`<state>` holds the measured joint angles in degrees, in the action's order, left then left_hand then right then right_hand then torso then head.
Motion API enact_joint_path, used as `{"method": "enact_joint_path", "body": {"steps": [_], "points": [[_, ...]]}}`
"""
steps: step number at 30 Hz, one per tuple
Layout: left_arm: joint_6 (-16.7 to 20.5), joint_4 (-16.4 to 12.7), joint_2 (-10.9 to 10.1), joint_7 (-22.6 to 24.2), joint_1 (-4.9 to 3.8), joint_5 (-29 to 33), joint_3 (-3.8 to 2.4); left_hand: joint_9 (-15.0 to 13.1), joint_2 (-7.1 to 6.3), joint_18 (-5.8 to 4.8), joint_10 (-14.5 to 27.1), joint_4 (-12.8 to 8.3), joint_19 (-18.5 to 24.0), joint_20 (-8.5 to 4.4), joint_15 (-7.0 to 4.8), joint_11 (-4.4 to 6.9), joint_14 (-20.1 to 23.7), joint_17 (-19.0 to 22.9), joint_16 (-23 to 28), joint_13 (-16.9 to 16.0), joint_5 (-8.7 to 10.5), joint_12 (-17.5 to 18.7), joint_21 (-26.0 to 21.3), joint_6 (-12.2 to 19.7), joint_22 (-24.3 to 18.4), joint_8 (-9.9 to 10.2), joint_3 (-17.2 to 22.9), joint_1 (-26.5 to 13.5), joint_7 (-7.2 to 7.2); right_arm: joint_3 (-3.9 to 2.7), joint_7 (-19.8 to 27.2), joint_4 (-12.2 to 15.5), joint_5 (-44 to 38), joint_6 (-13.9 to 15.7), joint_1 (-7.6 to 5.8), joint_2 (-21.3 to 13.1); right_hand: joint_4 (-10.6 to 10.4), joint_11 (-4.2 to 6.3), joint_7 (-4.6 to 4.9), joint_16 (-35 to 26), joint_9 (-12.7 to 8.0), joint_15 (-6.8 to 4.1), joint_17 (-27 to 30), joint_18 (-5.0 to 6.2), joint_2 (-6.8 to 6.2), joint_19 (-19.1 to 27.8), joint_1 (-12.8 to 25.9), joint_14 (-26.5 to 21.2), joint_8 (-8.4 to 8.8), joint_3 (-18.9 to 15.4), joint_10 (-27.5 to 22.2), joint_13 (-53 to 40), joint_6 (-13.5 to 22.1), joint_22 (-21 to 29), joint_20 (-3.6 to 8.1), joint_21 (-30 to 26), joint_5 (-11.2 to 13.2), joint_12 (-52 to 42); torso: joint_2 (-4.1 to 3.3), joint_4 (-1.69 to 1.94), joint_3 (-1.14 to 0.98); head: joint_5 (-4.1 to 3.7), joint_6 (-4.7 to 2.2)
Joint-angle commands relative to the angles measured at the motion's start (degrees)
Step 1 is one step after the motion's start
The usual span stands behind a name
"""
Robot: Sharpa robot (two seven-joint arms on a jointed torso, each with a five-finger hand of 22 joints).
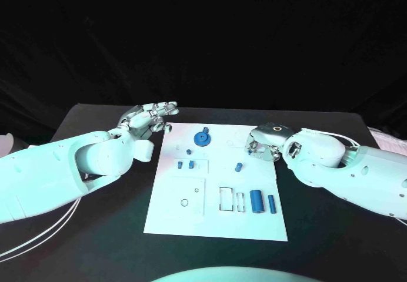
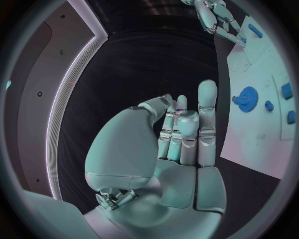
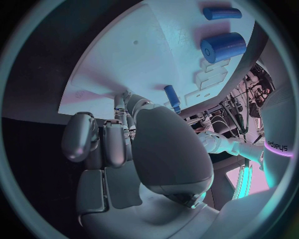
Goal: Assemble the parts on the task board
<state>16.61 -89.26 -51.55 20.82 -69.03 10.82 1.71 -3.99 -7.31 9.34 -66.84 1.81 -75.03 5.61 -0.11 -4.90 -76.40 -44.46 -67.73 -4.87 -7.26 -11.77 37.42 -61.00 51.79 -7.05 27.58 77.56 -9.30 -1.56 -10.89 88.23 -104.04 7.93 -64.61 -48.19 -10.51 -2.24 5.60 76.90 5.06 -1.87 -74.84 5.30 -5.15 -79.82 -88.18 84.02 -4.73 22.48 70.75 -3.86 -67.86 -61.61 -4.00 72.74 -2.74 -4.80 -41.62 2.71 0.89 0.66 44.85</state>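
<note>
The white task board (image 1: 212, 220) lies in the middle of the table. On it are a blue gear (image 1: 203, 138), small blue parts (image 1: 188, 165), a short blue peg (image 1: 239, 167) and two blue cylinders (image 1: 255, 201) near the right edge. My left hand (image 1: 151, 117) hovers at the board's far left corner, fingers raised and holding nothing (image 2: 181, 134), with the gear (image 2: 246, 98) off to its side. My right hand (image 1: 261, 147) sits at the board's right edge with fingers curled down (image 3: 124, 144). The peg (image 3: 172, 97) lies just beyond its thumb, not held.
The black table (image 1: 102, 235) surrounds the board. Empty cut-outs (image 1: 226, 198) mark the board's near half. The thick cylinder (image 3: 223, 46) and thin cylinder (image 3: 221, 13) lie nearer to me than the right hand.
</note>
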Motion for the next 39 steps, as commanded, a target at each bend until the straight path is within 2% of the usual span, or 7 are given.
{"method": "enact_joint_path", "body": {"steps": [1, 15, 23, 27, 32, 37, 39], "points": [[-0.57, 0.03, 0.07, 0.1, -0.02, 0.26, -0.03, 0.03, -0.08, 0.46, 0.25, -0.32, -0.18, 0.05, 0.14, -0.04, -0.17, 0.12, 0.05, -0.07, -0.32, -0.24, -0.39, 0.34, -0.11, -0.26, 0.11, 0.6, -0.06, 0.12, 0.13, 0.02, 0.32, 1.27, 0.07, -0.08, 0.17, -0.04, 0.03, -0.16, 0.08, -0.34, -0.03, 0.17, 0.0, -0.19, 0.44, 3.39, -0.08, 0.63, 0.4, 0.05, -0.57, -0.11, 0.23, 0.06, -0.14, 0.23, 0.02, 0.02, 0.02, 0.01, -0.16], [-0.65, 0.47, 0.2, -0.09, -0.02, 0.23, -0.03, 0.04, -0.04, 0.5, 0.37, -0.44, -0.11, 0.06, 0.15, -0.08, -0.07, 0.32, 0.12, -0.07, -0.33, -0.29, -0.7, 0.43, -0.33, -0.27, 0.1, 0.71, -0.1, -0.5, 0.47, 2.45, 1.59, 3.17, -0.62, -1.56, 0.59, -0.14, 0.14, -0.12, 0.2, -0.3, -0.04, 0.15, -0.25, -0.27, 0.98, 3.4, -0.04, 1.3, 0.67, 0.09, -0.69, -0.22, 0.2, 0.13, -0.13, 0.4, 0.0, -0.03, -0.02, 0.06, -0.12], [-0.7, 0.51, 0.15, -0.11, -0.02, 0.21, -0.02, 0.04, -0.04, 0.5, 0.37, -0.44, -0.11, 0.06, 0.15, -0.08, -0.07, 0.32, 0.12, -0.07, -0.33, -0.29, -0.7, 0.43, -0.33, -0.27, 0.1, 0.71, -0.1, -0.95, 0.78, 6.27, 2.71, 4.76, -0.89, -2.61, 0.81, -0.23, 0.25, -0.14, 0.26, -0.25, -0.01, 0.16, -0.42, -0.28, 1.24, 3.38, -0.01, 1.62, 0.79, 0.11, -0.74, -0.22, 0.18, 0.13, -0.15, 0.49, -0.05, -0.07, -0.01, 0.41, -0.25], [-0.84, 0.47, 0.15, -0.12, -0.02, 0.19, -0.02, 0.04, -0.04, 0.5, 0.37, -0.44, -0.11, 0.06, 0.15, -0.08, -0.07, 0.32, 0.12, -0.07, -0.33, -0.29, -0.7, 0.43, -0.33, -0.27, 0.1, 0.71, -0.1, -1.06, 1.19, 8.63, 2.98, 5.75, -0.89, -2.29, 0.92, -0.3, 0.34, -0.08, 0.28, -0.19, -0.07, 0.13, -0.49, -0.32, 1.35, 3.38, 0.02, 1.79, 0.82, 0.11, -0.73, -0.32, 0.15, 0.19, -0.15, 0.54, -0.06, 0.05, 0.04, 0.56, -0.16], [-1.0, 0.47, 0.28, -0.12, -0.01, 0.16, -0.02, 0.05, -0.06, 0.52, 0.45, -0.52, -0.08, 0.06, 0.18, -0.11, -0.02, 0.38, 0.13, -0.06, -0.32, -0.32, -0.84, 0.51, -0.42, -0.27, 0.05, 0.75, -0.15, -1.11, 1.83, 11.13, 1.65, 6.21, -0.6, -0.15, 1.22, -0.46, 0.52, -0.06, 0.33, -0.06, -0.08, 0.13, -0.57, -0.32, 1.5, 3.37, 0.11, 2.25, 0.85, 0.14, -0.7, -0.3, 0.08, 0.19, -0.17, 0.67, -0.04, 0.05, 0.01, 1.39, -0.01], [-1.2, 0.43, 0.46, -0.12, 0.0, 0.14, -0.02, 0.05, -0.06, 0.52, 0.45, -0.52, -0.08, 0.06, 0.18, -0.11, -0.02, 0.38, 0.13, -0.06, -0.32, -0.32, -0.84, 0.51, -0.42, -0.27, 0.05, 0.75, -0.15, -1.06, 2.41, 11.65, 0.85, 5.76, 0.13, 2.3, 1.43, -0.51, 0.6, -0.04, 0.36, 0.0, -0.09, 0.13, -0.6, -0.33, 1.59, 3.36, 0.16, 2.55, 0.88, 0.14, -0.69, -0.34, 0.03, 0.21, -0.18, 0.74, 0.01, 0.12, 0.17, 2.32, 0.49], [-1.27, 0.4, 0.52, -0.14, 0.0, 0.14, -0.02, 0.05, -0.06, 0.52, 0.45, -0.52, -0.08, 0.06, 0.18, -0.11, -0.02, 0.38, 0.13, -0.06, -0.32, -0.32, -0.84, 0.51, -0.42, -0.27, 0.05, 0.75, -0.15, -0.98, 2.67, 11.4, 0.73, 5.52, 0.55, 3.26, 1.5, -0.54, 0.64, -0.03, 0.37, 0.02, -0.1, 0.13, -0.6, -0.34, 1.63, 3.36, 0.18, 2.66, 0.89, 0.14, -0.67, -0.34, 0.01, 0.21, -0.19, 0.76, -0.03, 0.03, 0.13, 2.67, 0.62]]}}
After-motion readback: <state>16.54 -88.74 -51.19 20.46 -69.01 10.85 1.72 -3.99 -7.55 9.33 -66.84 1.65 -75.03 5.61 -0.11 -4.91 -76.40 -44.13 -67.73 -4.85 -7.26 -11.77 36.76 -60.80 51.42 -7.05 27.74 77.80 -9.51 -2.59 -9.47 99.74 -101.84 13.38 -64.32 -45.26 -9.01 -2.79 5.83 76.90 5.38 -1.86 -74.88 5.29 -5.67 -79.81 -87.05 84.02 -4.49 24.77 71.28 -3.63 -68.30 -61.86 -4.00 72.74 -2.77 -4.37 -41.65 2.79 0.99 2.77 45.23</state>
